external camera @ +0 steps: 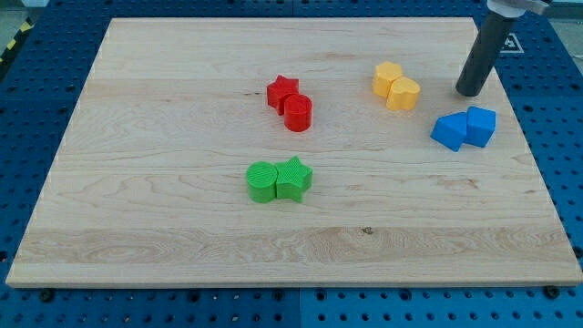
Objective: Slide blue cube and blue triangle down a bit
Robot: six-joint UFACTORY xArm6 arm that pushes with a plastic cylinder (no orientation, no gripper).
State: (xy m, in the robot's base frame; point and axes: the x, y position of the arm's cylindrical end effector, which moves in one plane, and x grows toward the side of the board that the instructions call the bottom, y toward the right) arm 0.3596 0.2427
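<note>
The blue cube [482, 125] and the blue triangle [447, 132] sit touching each other near the board's right edge, the triangle on the left. My tip [470, 92] rests on the board just above the pair, a short gap from the cube's top edge. The rod rises toward the view's top right.
Two yellow blocks [396, 87] sit touching, left of my tip. A red star [282, 91] and a red cylinder [298, 113] stand near the middle. A green cylinder [262, 180] and a green star [293, 177] lie below them. The wooden board [137, 228] lies on a blue pegboard.
</note>
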